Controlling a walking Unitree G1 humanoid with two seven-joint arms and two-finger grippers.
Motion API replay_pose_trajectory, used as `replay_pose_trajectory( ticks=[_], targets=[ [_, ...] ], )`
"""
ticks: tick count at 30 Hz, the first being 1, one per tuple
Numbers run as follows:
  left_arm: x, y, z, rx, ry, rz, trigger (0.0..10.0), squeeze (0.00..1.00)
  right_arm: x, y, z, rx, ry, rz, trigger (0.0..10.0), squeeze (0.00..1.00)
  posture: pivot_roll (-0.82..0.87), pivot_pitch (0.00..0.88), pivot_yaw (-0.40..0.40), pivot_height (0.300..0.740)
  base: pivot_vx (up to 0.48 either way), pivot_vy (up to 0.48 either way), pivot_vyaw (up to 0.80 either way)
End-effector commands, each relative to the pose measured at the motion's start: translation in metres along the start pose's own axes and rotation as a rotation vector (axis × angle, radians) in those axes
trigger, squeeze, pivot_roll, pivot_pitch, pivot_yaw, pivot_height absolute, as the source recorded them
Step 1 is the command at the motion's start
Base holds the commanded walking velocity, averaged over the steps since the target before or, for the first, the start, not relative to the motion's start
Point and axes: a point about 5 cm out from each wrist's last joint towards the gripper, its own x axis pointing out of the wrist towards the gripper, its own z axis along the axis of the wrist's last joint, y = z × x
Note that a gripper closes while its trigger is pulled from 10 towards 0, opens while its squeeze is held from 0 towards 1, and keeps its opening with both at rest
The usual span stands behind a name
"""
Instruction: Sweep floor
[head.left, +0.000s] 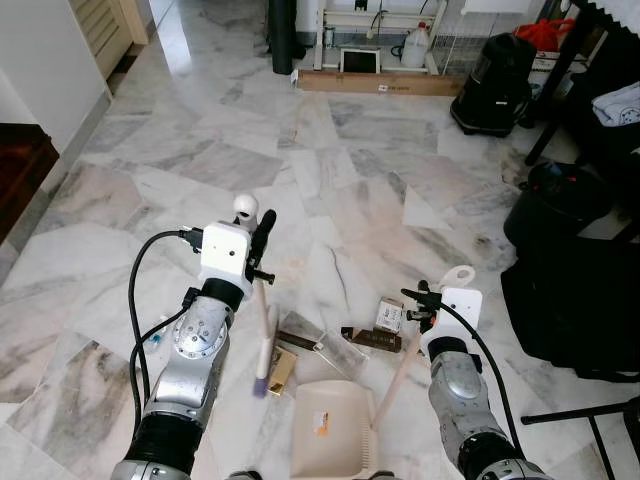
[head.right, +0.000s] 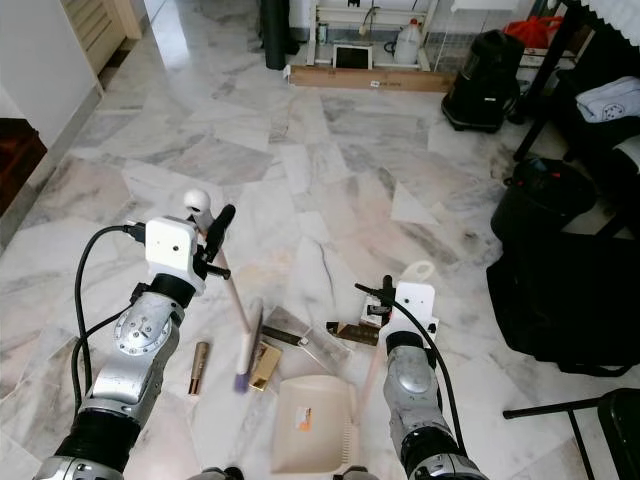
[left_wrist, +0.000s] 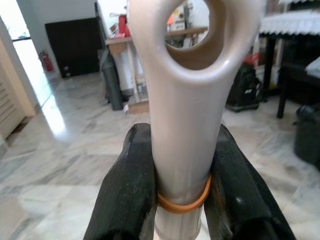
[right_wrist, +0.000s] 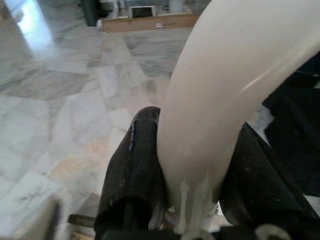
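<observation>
While left gripper (left_wrist: 175, 200) clamps broom (head.left: 264, 340) | right gripper (right_wrist: 195, 200) clamps dustpan (head.left: 335, 420)

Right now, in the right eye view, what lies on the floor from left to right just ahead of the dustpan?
Brown tube → brush head → gold wrapper → clear packet → dark bar.

Open marble floor (head.left: 330, 170) ahead; blocked on the right by black bags (head.left: 575, 280), vacuum (head.left: 492, 85).
</observation>
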Motion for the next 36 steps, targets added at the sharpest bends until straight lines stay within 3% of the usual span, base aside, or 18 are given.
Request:
replay_pose_trajectory(
  ticks=[1,36],
  targets=[
    [-0.003,0.003,-0.001,0.034,-0.01,0.0,10.0,0.0,-0.001,-0.009,0.001,-0.017,-0.017,-0.044,10.0,0.0,0.02,0.173,-0.031,0.74,0.0,0.0,0.0],
    [-0.007,-0.004,-0.017,0.003,0.047,-0.041,10.0,0.0,0.0,-0.019,0.01,-0.051,-0.097,-0.143,10.0,0.0,0.03,0.171,-0.027,0.74,0.0,0.0,0.0]
  ],
)
